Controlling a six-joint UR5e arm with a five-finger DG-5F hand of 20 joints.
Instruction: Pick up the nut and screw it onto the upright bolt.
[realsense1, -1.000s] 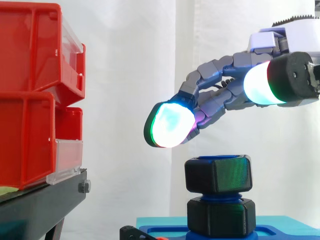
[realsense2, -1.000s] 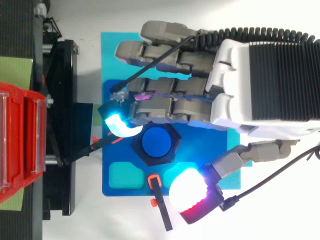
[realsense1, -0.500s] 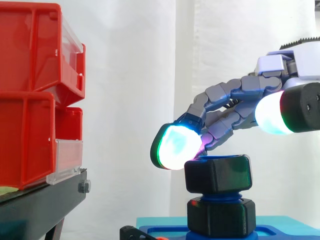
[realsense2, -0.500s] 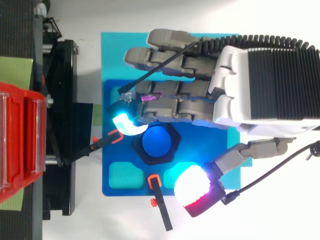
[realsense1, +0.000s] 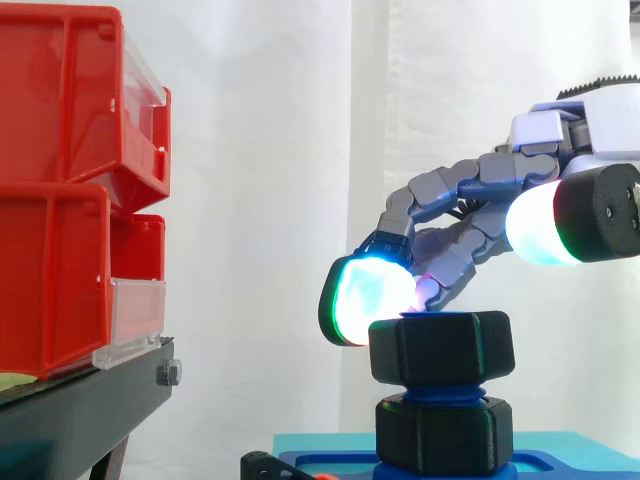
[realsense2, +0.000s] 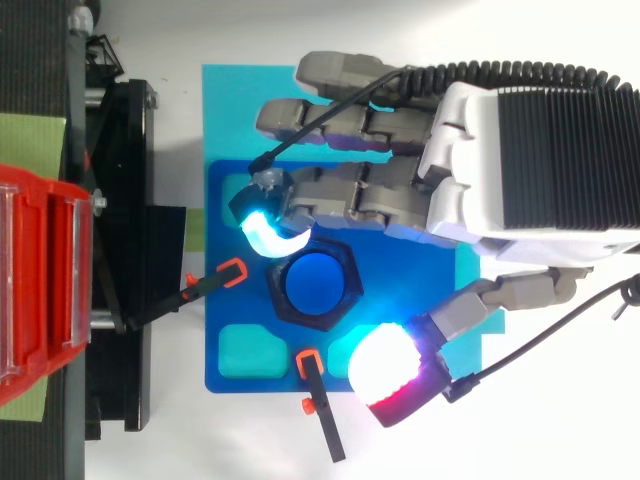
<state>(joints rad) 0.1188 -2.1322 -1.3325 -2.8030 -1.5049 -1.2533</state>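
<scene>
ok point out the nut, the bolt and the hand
nut (realsense1: 441, 348), side view, its front face
bolt (realsense2: 313, 285), top view, its blue top end
hand (realsense2: 540, 150), top view, back of the palm

Cyan mat (realsense2: 222, 110) on white tabletop (realsense2: 240, 440)

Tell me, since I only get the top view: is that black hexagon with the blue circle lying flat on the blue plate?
Observer: No. From the side, the nut sits high on the upright blue bolt, above a second black hex piece, with blue thread showing between them.
Operator: Is the robot hand gripping it?
Observer: Not gripping. One glowing fingertip seems to touch the nut's upper edge, on the side view's left.
Operator: And the thumb?
Observer: Its pad hangs higher than the nut's top, apart from it.
</scene>
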